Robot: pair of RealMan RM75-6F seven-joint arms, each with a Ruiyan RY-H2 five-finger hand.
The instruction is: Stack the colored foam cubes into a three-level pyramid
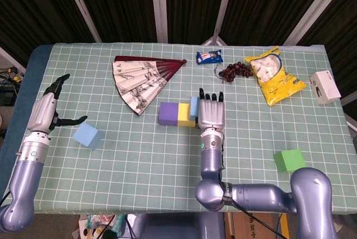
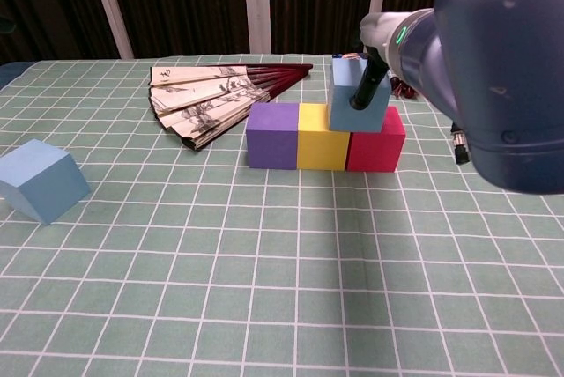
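A purple cube [image 2: 272, 135], a yellow cube [image 2: 322, 136] and a red cube [image 2: 381, 146] stand side by side in a row. A blue cube [image 2: 351, 117] sits slightly tilted on top, over the yellow-red seam. My right hand [image 1: 211, 111] covers it from above and grips it, one finger [image 2: 365, 88] down its front face. In the head view the hand hides the red cube; the purple cube [image 1: 167, 113], the yellow cube [image 1: 186, 114] and a sliver of the blue cube [image 1: 193, 105] show. My left hand [image 1: 51, 104] is open beside a light blue cube [image 1: 87, 135] at the table's left. A green cube [image 1: 289, 160] lies at the front right.
An opened paper fan [image 1: 142, 80] lies just behind and left of the row. A snack packet [image 1: 209, 57], grapes [image 1: 235, 71], a yellow bag [image 1: 273, 74] and a white box [image 1: 324, 86] sit at the back right. The light blue cube [image 2: 40, 180] is far left of the row.
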